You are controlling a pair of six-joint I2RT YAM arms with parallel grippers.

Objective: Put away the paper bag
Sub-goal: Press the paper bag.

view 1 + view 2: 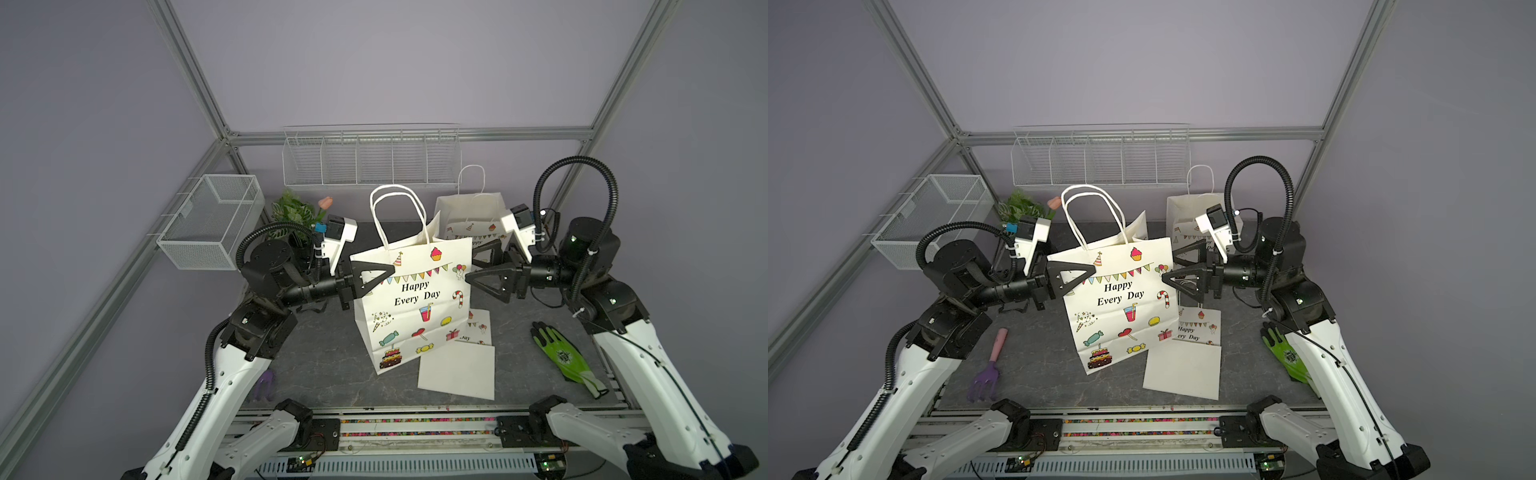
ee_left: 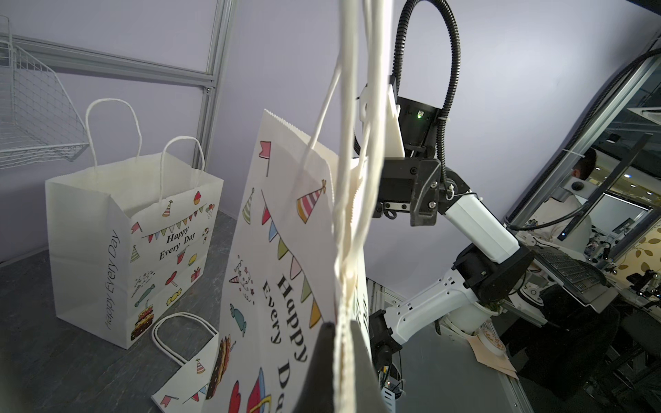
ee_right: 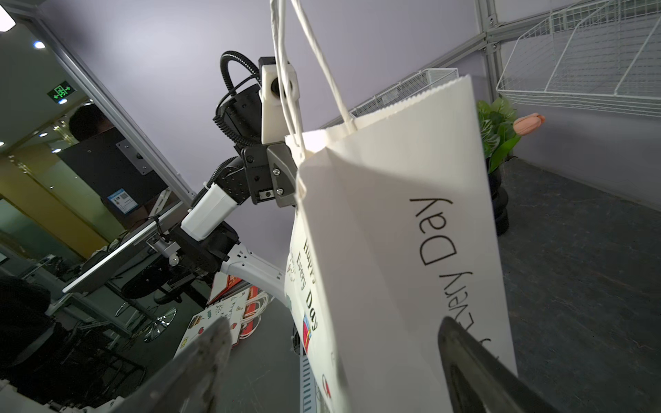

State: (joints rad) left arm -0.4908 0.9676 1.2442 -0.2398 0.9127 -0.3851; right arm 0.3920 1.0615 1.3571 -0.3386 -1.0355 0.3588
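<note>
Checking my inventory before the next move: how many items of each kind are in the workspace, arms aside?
Paper bags: 3 (held bag, standing bag, flat bag)
Wire baskets: 2 (mesh basket, divided rack)
Green glove: 1
Purple rake: 1
Potted plant: 1
Total: 8

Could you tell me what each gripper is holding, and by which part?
The left gripper pinches the paper bag at its upper corner near the rim; the right gripper is open, holding nothing.
</note>
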